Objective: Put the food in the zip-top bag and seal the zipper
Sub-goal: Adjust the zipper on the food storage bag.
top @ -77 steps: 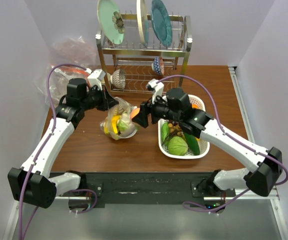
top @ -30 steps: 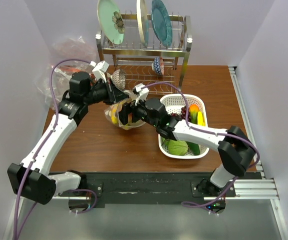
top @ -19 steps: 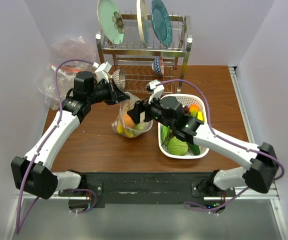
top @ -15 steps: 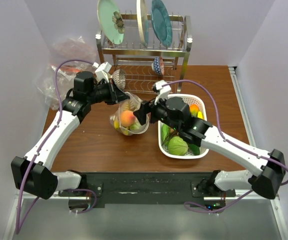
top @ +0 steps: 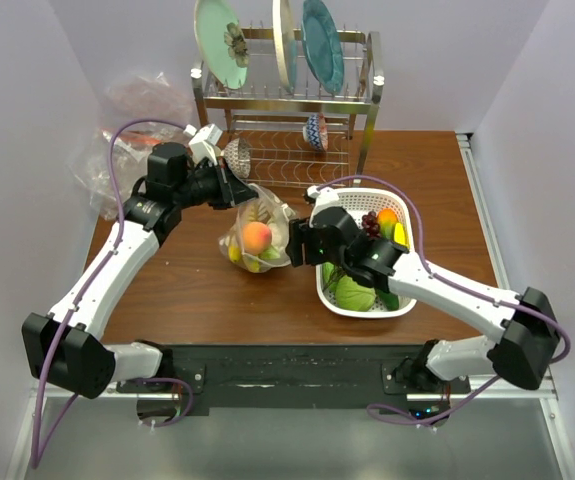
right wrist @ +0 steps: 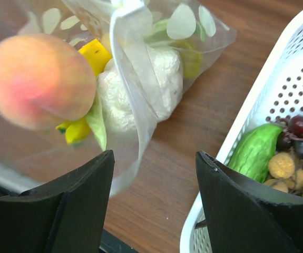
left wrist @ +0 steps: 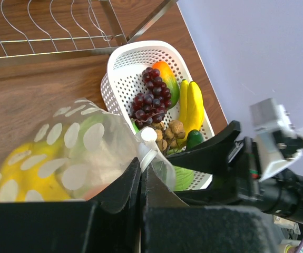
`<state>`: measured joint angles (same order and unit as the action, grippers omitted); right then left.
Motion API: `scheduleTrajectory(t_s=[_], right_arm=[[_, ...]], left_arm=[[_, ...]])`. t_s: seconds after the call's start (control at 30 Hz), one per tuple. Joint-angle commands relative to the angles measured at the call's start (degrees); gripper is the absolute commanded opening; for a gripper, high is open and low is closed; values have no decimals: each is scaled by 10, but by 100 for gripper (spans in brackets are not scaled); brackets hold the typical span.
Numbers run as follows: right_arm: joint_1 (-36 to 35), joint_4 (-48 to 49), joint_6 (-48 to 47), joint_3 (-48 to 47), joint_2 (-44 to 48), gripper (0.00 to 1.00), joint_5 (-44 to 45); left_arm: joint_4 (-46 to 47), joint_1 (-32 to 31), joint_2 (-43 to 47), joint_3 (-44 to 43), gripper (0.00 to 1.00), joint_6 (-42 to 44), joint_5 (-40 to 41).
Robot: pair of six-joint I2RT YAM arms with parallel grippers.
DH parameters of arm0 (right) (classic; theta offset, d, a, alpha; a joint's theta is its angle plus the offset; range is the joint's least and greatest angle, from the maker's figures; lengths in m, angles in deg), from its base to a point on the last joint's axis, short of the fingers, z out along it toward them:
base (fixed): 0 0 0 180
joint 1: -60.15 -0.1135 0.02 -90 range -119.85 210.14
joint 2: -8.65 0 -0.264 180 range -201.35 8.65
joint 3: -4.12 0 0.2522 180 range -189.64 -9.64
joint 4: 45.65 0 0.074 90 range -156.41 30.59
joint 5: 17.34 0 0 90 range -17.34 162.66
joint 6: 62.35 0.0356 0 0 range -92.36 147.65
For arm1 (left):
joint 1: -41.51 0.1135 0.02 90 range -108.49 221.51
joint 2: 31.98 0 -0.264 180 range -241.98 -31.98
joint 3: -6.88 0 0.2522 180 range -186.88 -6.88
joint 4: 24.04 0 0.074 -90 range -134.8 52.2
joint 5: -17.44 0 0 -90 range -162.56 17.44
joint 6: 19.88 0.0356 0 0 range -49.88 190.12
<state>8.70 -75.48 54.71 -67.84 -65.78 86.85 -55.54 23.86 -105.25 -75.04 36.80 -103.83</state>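
Observation:
The zip-top bag (top: 267, 222), clear with white dots, hangs above the table with my left gripper (top: 231, 190) shut on its mouth edge (left wrist: 147, 154). Through the plastic I see food: an orange-pink peach (top: 257, 237) (right wrist: 38, 87), yellow bananas (right wrist: 95, 54) and a pale green-white piece (right wrist: 140, 89). The zipper (right wrist: 132, 63) runs as a pale strip down the bag's open edge. My right gripper (top: 295, 243) (right wrist: 154, 179) is open and holds nothing, just right of the bag and apart from it.
A white perforated basket (top: 399, 294) (left wrist: 120, 59) to the right holds grapes (left wrist: 150, 100), bananas (left wrist: 192, 105), a cabbage (top: 357, 295) and a green cucumber (right wrist: 254, 150). A dish rack (top: 287, 110) with plates stands behind. A heap of clear plastic (top: 132, 120) lies at the back left.
The right gripper has pulled out of the bag's mouth toward the basket, leaving the peach in the bag, and its jaws have narrowed somewhat. The left gripper keeps its hold on the bag.

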Motion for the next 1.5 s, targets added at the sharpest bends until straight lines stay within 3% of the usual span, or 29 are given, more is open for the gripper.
scheduleTrajectory(t_s=[0.0,0.1,0.13,0.2,0.23,0.37,0.63,0.93,1.1,1.3,1.47], right_arm=[[-2,7,37,-41,-31,65,-9],[-1,1,47,-47,-47,51,-6],[-1,0,50,-48,-49,33,-7],[-1,-3,55,-50,-52,17,-21],[-1,-6,58,-51,-50,0,-22],[-1,-44,41,-95,-34,0,-14],[-2,-138,-24,-329,-75,0,-52],[2,-156,-31,-255,-130,0,-36],[1,-141,-25,-249,-126,0,-36],[2,-141,-25,-256,-156,0,-83],[2,-86,-11,-214,-126,0,-91]], left_arm=[[26,-1,17,-30,0,11,-9],[23,0,23,-22,0,12,-9],[22,0,27,-22,0,15,-7],[19,0,30,-22,0,18,0],[18,0,30,-22,0,22,2],[-6,-1,23,-23,0,47,26],[-61,3,27,-11,0,97,98],[-185,19,35,-164,0,177,220],[-159,19,42,-119,0,162,165],[-168,19,38,-109,0,180,192],[-174,19,33,-91,0,185,204]])
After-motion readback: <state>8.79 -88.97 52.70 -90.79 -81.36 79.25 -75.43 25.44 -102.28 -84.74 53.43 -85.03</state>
